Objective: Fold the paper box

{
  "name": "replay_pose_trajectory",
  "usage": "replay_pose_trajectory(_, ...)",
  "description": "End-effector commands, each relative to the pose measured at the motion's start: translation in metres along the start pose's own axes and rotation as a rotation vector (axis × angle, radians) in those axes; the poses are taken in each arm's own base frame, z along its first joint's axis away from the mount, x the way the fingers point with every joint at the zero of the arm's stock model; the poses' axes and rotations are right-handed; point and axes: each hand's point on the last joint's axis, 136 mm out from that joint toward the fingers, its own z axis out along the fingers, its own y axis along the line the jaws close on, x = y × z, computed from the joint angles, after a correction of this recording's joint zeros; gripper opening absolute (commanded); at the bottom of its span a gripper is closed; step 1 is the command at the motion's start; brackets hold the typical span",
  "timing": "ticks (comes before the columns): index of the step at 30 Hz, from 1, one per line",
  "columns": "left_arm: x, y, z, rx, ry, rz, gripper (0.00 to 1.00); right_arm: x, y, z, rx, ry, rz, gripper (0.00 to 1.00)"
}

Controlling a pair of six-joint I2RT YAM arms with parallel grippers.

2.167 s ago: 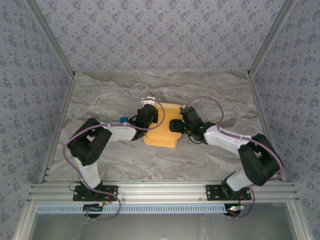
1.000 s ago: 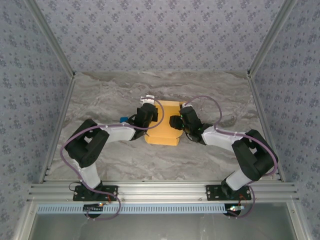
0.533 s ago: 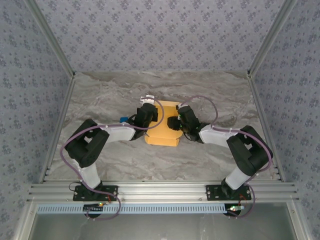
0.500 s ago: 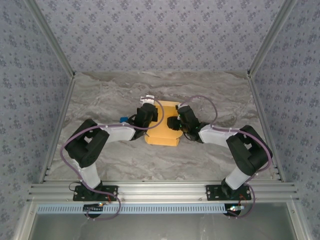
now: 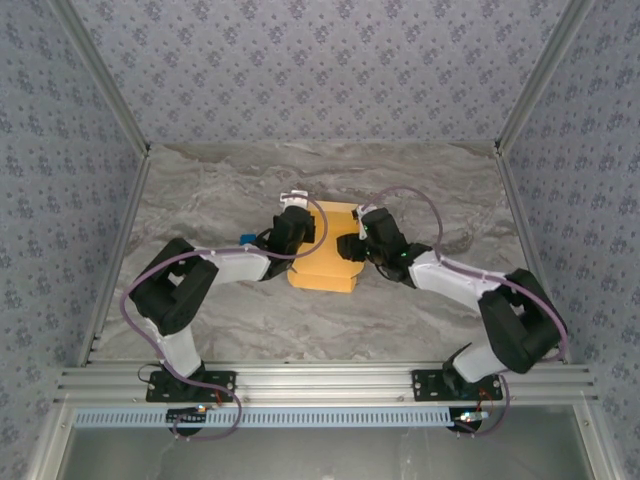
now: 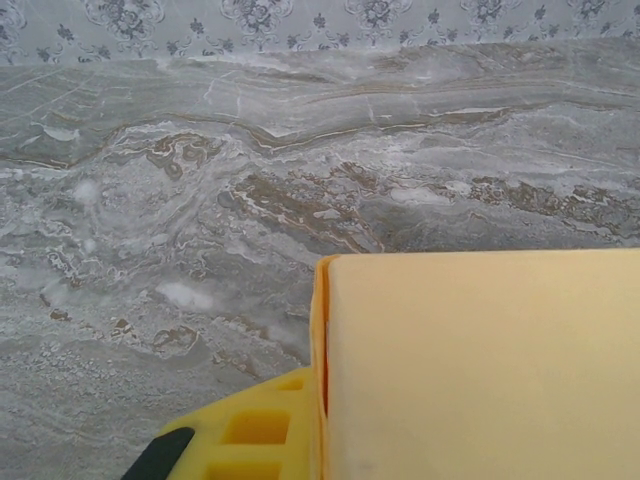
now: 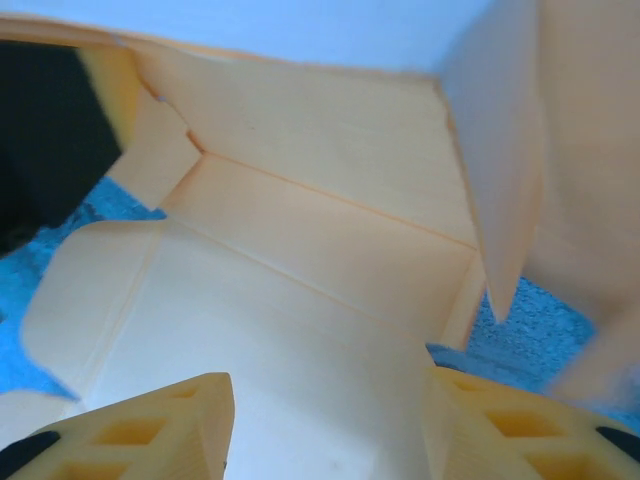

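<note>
Robotics lab test cell, as I run it remotely: two arms, left (image 5: 180, 285) and right (image 5: 505, 315), stand bolted to an aluminium rail (image 5: 320, 382) at the near edge of a marble-patterned table (image 5: 250, 320). Floral-papered panels (image 5: 320, 70) in metal framing (image 5: 100, 75) enclose it on three sides.

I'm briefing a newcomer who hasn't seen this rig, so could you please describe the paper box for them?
Start at the grey marbled table and find its middle, where the left pincer and right pincer nearly meet. The paper box sits between them: yellow-orange cardboard with raised flaps, far bigger than the tiny blue object beside the left arm.
</note>
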Motion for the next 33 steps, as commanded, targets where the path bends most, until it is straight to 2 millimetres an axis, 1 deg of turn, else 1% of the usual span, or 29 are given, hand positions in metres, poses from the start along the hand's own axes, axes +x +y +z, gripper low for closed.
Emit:
replay_pose_trajectory(1,0.002,0.011,-0.001,-0.026,0.006,-0.014,0.0,0.008,0.002,-0.026,-0.03,0.053,-0.108,0.55)
replay_pose_trajectory(4,0.004,0.014,-0.001,-0.02,0.014,-0.019,0.0,0.0,0.003,-0.049,-0.066,0.04,-0.168,0.56)
replay_pose_trajectory(6,0.003,0.015,-0.002,-0.015,0.016,-0.023,0.0,-0.008,-0.002,-0.062,-0.075,0.02,-0.187,0.57)
replay_pose_trajectory(8,0.004,0.014,-0.004,-0.008,0.022,-0.025,0.0,-0.018,-0.013,-0.068,-0.076,-0.001,-0.182,0.58)
replay_pose_trajectory(10,0.005,0.014,-0.005,-0.003,0.024,-0.029,0.0,-0.027,-0.029,-0.069,-0.078,-0.02,-0.146,0.58)
replay_pose_trajectory(13,0.005,0.014,-0.006,0.005,0.029,-0.034,0.0,-0.036,-0.053,-0.06,-0.096,-0.044,-0.103,0.56)
replay_pose_trajectory(16,0.003,0.014,-0.008,0.01,0.029,-0.039,0.0,-0.043,-0.066,-0.049,-0.147,-0.062,-0.081,0.54)
replay_pose_trajectory(19,0.002,0.013,-0.01,0.015,0.029,-0.04,0.0,-0.042,-0.068,-0.037,-0.205,-0.057,-0.101,0.53)
replay_pose_trajectory(23,0.001,0.011,-0.011,0.024,0.029,-0.043,0.0,-0.036,-0.068,-0.021,-0.241,-0.039,-0.125,0.48)
replay_pose_trajectory(26,0.0,0.012,-0.011,0.025,0.028,-0.043,0.0,-0.035,-0.061,-0.012,-0.302,-0.039,-0.128,0.47)
replay_pose_trajectory(33,-0.002,0.009,-0.011,0.036,0.026,-0.045,0.0,-0.032,-0.053,0.005,-0.385,-0.016,-0.139,0.45)
